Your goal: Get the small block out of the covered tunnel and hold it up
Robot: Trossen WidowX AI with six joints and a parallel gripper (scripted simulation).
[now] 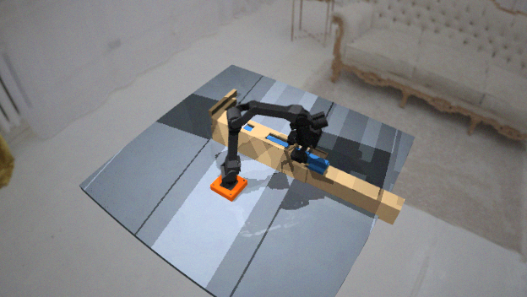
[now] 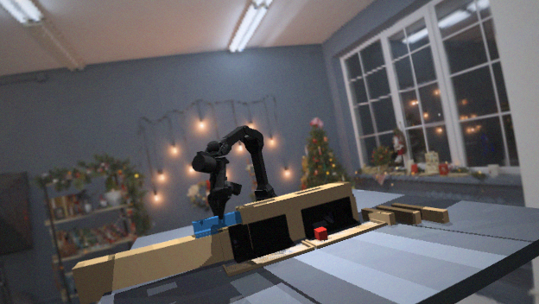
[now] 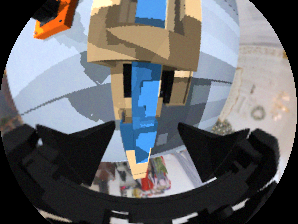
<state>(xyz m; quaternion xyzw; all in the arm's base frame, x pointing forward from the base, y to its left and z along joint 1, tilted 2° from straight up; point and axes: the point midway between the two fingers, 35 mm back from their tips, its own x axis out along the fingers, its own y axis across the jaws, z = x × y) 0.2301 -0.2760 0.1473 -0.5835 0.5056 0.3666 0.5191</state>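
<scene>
Jaws (image 1: pixel 299 157) (image 2: pixel 220 214) wide and empty above the blue handle (image 1: pixel 317 164) (image 2: pixel 206 226) (image 3: pixel 145 95)! The red block (image 2: pixel 320 233) sits on the tunnel's side ledge, near an opening; it looks light, stiff, best pinched by opposite faces. The tan housing (image 1: pixel 262 153) (image 2: pixel 294 224) (image 3: pixel 142 45) stands in the way, wooden bars (image 2: pixel 407 214) beyond, toward one edge.

Open gripper (image 3: pixel 147 125) over blue bar (image 3: pixel 146 95).
Fingers apart, either side (orange base plate (image 3: pixel 64 23), upper left).
</scene>
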